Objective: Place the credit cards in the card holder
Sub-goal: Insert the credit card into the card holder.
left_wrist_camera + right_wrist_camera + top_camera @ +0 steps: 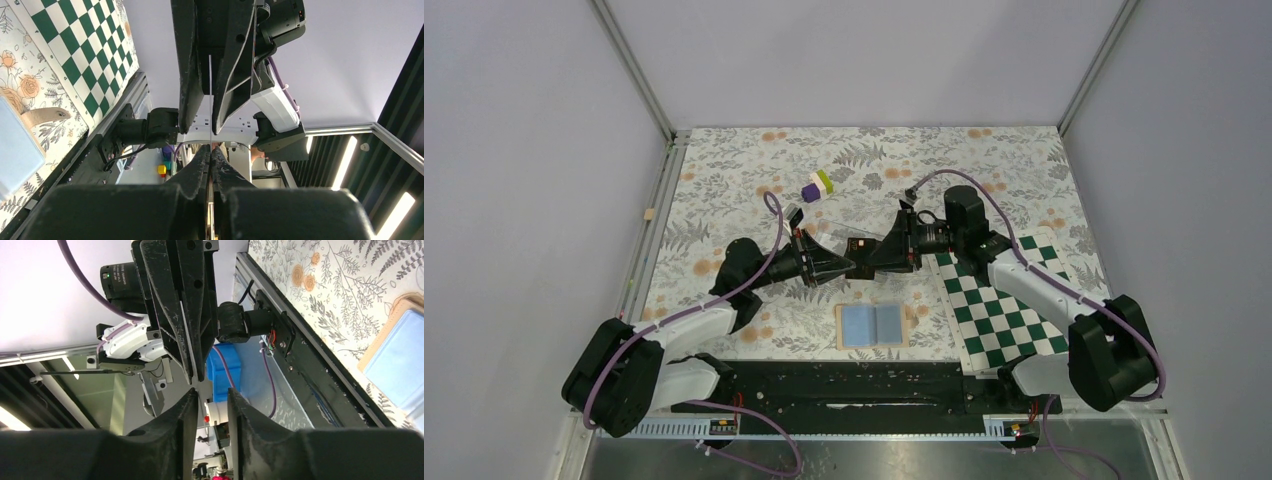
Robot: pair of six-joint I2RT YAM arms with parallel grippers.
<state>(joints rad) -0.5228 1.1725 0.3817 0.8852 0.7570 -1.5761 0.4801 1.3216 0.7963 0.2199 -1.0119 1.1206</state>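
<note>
The card holder (874, 325) lies open on the floral cloth near the front edge, light blue inside with a tan rim. It also shows in the left wrist view (15, 145) and in the right wrist view (400, 360). My two grippers meet tip to tip in the air behind it. My left gripper (852, 266) (210, 150) is shut on one thin black credit card (861, 244), which shows edge-on in the left wrist view (210, 100). My right gripper (870, 262) (211, 392) is open, with its fingers (190, 65) on either side of the card's far end. No other card shows.
A green-white checkerboard (1004, 310) lies at the right under the right arm. A purple-green-white block cluster (817, 186) sits behind the grippers. A small tan piece (650, 214) lies at the left edge. Grey walls enclose the table.
</note>
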